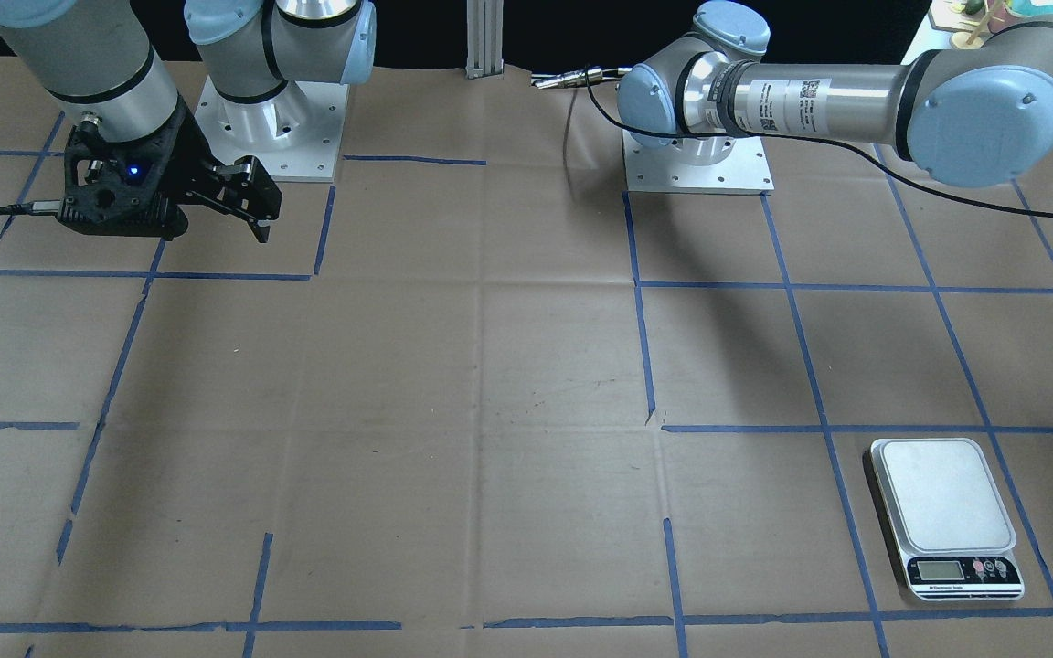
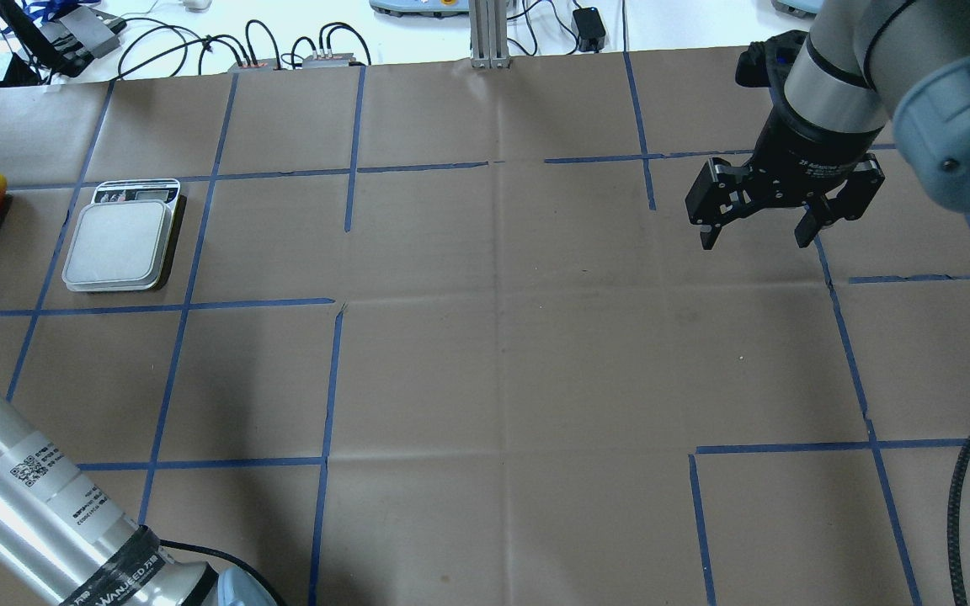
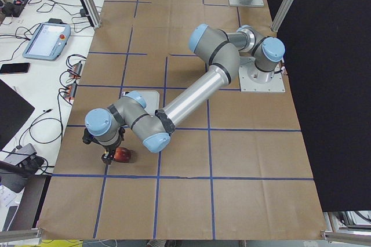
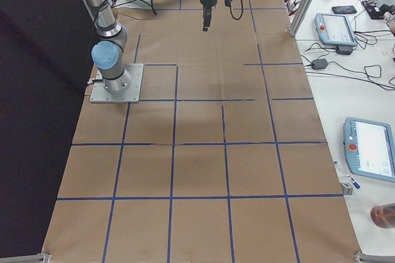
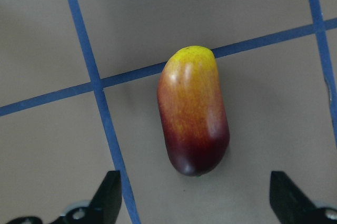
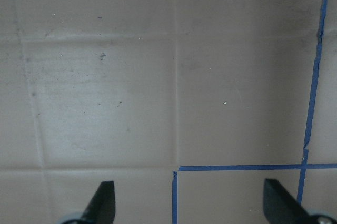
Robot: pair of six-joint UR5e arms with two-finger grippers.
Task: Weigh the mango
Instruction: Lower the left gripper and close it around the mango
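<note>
Just below the left gripper [image 5: 196, 199], the mango [image 5: 192, 113] is seen lying flat on the brown table [image 5: 274, 108]. The two fingers [image 5: 109, 195] of this gripper are spread wide apart. Nothing is held by them, and the mango is not touched. Its dark red end is turned toward the gap between the fingers. Its yellow end is turned away from them and is laid on a blue tape line [image 5: 52, 98]. A flat white scale [image 2: 119, 244] is set near the mango, a little apart from it. Well away from both, the right gripper [image 2: 756, 237] is held above the table. It is spread wide too, and nothing is held in it.
</note>
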